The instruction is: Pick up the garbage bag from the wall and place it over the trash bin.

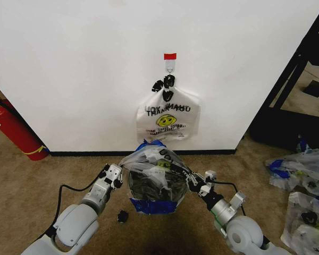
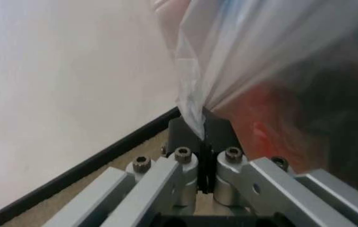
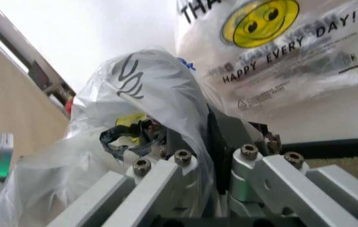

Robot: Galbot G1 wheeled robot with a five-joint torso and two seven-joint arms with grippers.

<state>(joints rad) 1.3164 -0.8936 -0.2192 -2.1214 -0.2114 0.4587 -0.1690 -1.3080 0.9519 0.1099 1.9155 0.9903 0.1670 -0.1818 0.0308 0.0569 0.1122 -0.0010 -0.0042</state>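
Garbage bag stretches between left pincer and right pincer, both clamping its edges.

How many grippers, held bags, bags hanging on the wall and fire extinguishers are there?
Grippers: 2, the left gripper and the right gripper
Held bags: 1, the garbage bag
Hanging bags: 1, the THANK YOU bag
Fire extinguishers: 1, the fire extinguisher
Total: 5
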